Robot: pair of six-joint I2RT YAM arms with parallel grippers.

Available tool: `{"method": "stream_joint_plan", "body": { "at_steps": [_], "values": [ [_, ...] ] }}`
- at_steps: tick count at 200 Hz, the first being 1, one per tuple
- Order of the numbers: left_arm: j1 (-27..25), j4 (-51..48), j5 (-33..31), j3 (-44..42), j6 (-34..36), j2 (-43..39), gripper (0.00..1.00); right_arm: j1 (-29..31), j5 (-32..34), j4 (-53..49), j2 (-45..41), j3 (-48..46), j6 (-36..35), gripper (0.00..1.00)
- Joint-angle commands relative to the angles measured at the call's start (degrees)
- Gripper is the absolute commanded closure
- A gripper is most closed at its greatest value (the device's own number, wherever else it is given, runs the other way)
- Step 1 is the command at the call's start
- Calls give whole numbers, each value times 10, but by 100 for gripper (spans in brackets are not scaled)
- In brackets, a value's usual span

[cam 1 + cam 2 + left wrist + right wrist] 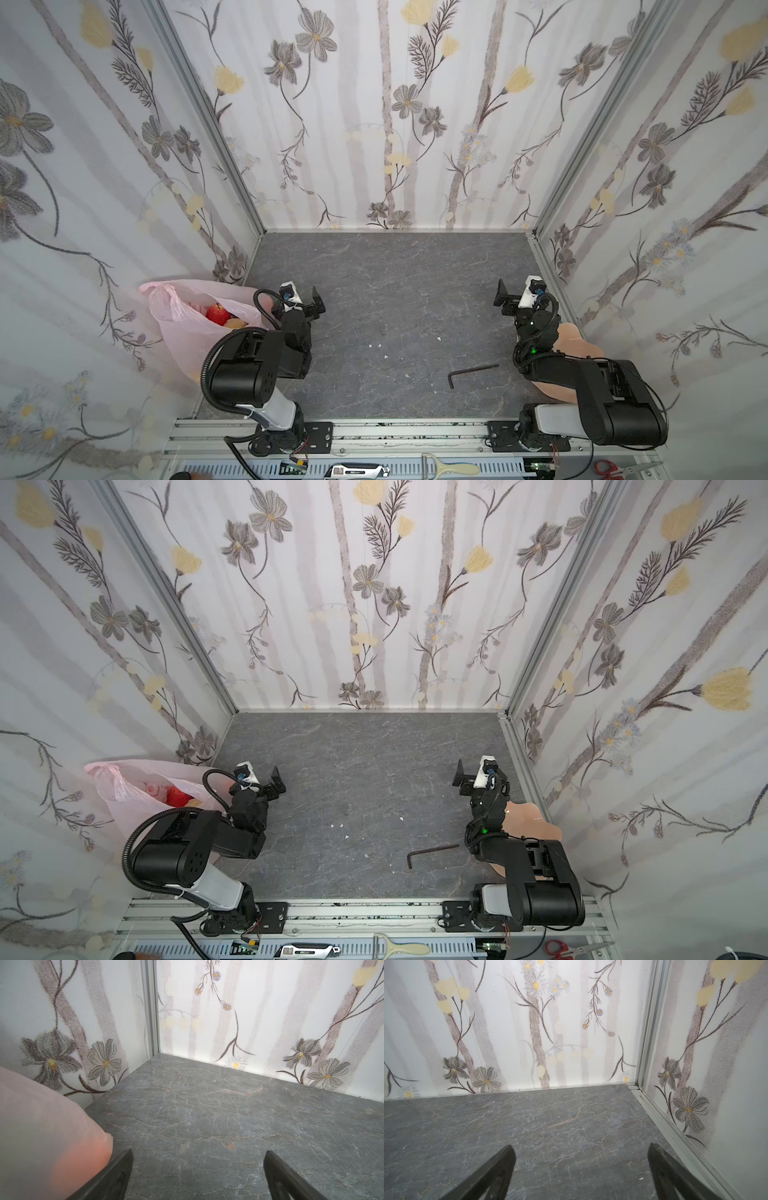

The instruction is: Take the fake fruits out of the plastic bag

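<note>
Left gripper: jaws spread wide, empty, over the worktop. Plastic bag stands just beside, on its outer side, mouth upward, fake fruits showing inside. Right gripper, likewise spread and empty, sits well apart; left arm is nearer.

- A robot test cell in a lab or workshop, not a lived-in room: three flower-printed wall panels stand in bare aluminium frame posts.
- They box in a grey marble-look tabletop.
- The left arm and right arm are bolted to an aluminium rail along the front.
- Workshop tools lie about: a hex key, a utility knife and red scissors.
</note>
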Motion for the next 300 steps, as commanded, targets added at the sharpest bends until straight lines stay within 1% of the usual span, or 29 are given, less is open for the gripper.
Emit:
{"method": "stream_joint_plan", "body": {
  "at_steps": [1,166,170,178,183,201,223,233,247,257,264,278,292,300],
  "values": [
    [1,27,-6,-1,-5,1,0,0,-3,17,0,0,-5,0],
    [2,27,-3,0,-4,2,0,-2,-4,20,0,-1,-4,0],
    [1,26,10,0,1,0,0,-1,-5,20,-1,-2,-4,0],
    [-1,23,62,0,25,-5,0,0,-6,24,-1,-4,-8,0],
    [-2,24,85,-5,34,-10,0,1,-6,26,-1,-4,-9,0],
    [-4,20,93,-16,39,-44,0,9,-20,4,-12,2,-24,0],
    [-16,-58,91,-8,50,-121,0,14,-10,4,-35,-9,-26,0],
    [-25,-124,91,13,55,-154,0,16,-2,-4,-53,-11,-26,0],
    [-35,-229,80,55,36,-200,0,21,8,-46,-98,-9,-28,0],
    [-38,-294,65,85,3,-229,0,28,16,-90,-141,-1,-32,0],
    [-39,-332,53,105,-27,-244,0,32,26,-120,-171,4,-21,0],
    [-40,-407,11,143,-118,-271,0,34,21,-181,-228,24,31,0],
    [-40,-501,-33,187,-213,-294,0,37,8,-253,-275,52,82,0],
    [-40,-541,-29,208,-240,-310,0,39,10,-299,-295,73,125,0]
  ]
}}
